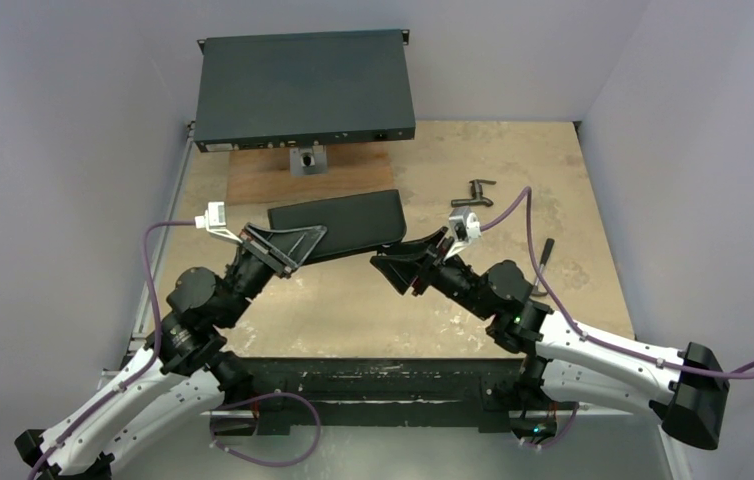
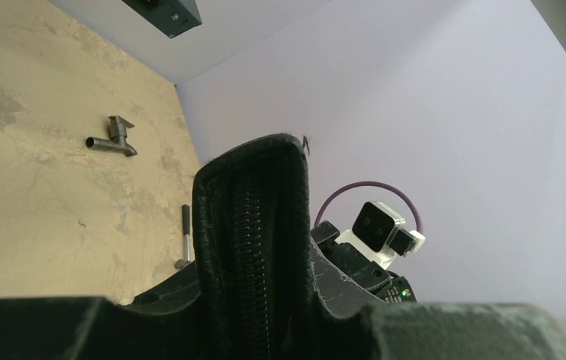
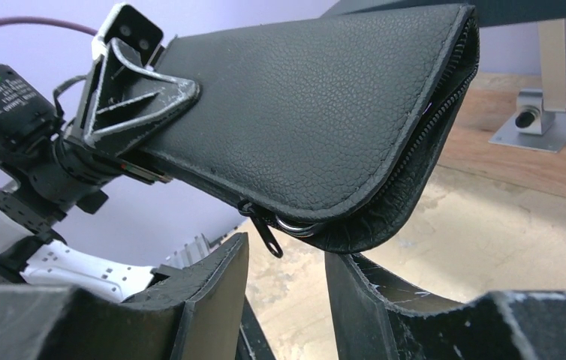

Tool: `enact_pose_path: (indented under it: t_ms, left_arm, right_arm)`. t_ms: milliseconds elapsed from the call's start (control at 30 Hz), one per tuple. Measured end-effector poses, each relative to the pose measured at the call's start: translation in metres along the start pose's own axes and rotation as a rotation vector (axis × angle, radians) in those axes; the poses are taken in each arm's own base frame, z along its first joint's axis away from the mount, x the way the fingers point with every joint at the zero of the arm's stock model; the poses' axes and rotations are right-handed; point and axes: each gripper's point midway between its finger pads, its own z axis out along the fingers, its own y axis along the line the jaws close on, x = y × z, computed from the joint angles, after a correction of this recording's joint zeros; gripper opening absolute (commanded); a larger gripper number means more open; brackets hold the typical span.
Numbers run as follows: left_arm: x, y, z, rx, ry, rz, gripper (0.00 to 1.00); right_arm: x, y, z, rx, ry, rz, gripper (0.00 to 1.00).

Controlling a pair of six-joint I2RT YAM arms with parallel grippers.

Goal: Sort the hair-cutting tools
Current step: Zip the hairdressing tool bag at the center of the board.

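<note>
The left arm [image 1: 143,392] and right arm [image 1: 603,362] had black joints, white perforated links and purple cables [image 2: 370,183]; the left hand [image 1: 319,233] and right hand [image 1: 381,263] were scuffed black.

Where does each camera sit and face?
Top external: high behind the robot, looking down at the table; left arm, right arm show.
Left wrist: on the left gripper, facing right along the black case; own fingers show.
Right wrist: on the right gripper, facing left at the case; own fingers show.
All share the case.

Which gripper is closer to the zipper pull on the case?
Right. The right gripper sits just below the zipper pull, jaws apart; the left gripper clamps the case further along.
</note>
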Motion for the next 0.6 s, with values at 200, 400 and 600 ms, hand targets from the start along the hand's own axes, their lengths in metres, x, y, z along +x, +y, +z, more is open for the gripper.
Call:
enact_pose_path:
  t_ms: [200,400,600]
  left_arm:
    - [-0.003,-0.004,-0.001,0.014,-0.011,-0.006,0.00]
    - [-0.011,-0.005,-0.011,0.015,-0.039,0.020,0.00]
    - [-0.024,-0.006,-0.027,0.022,-0.086,0.075,0.00]
  right_arm:
    - [-0.006,0.011,0.000,-0.046,-0.020,0.027,0.64]
    - [-0.024,0.034,-0.021,-0.151,-0.049,0.045,0.97]
    - [-0.052,0.032,-0.028,-0.192,-0.061,0.098,0.99]
